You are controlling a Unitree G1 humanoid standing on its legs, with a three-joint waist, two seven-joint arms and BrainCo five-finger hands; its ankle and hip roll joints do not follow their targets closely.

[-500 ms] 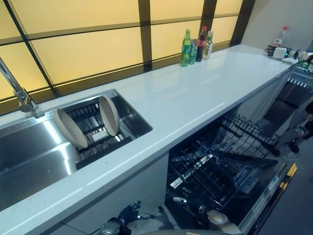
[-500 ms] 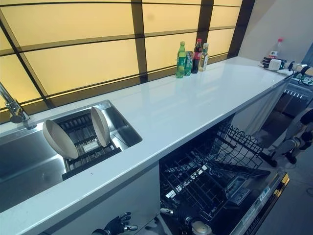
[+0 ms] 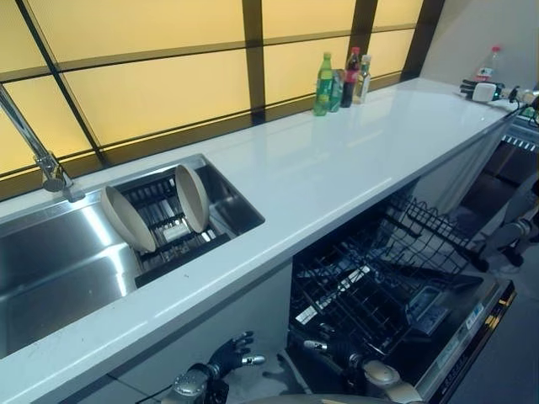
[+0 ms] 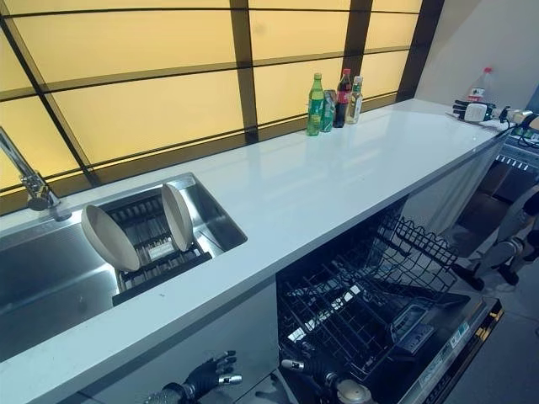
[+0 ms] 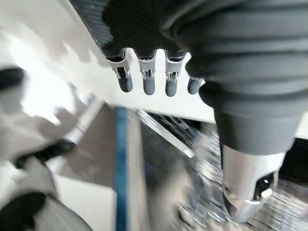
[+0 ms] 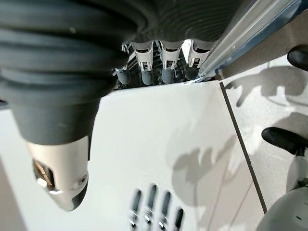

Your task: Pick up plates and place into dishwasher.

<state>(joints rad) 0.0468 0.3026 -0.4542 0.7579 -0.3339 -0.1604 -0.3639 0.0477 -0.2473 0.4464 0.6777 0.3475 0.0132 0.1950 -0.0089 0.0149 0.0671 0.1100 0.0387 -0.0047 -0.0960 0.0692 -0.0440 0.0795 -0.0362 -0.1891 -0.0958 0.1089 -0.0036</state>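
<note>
Sink (image 3: 50, 252) rack (image 3: 173, 244) holds two plates (image 3: 192, 198); dishwasher (image 4: 370, 295) baskets bare; both hands (image 3: 232, 355) relaxed, empty.

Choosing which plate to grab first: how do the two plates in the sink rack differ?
The left plate stands at the rack's outer end, leaning left, its pale face showing broad. The right plate sits deeper in the rack, nearer the counter, more upright and seen more edge-on. Both are beige, round, standing on edge and untouched. The left hand and right hand hang low by the dishwasher.

Beige plates (image 3: 192, 199), white countertop (image 3: 337, 160)
</note>
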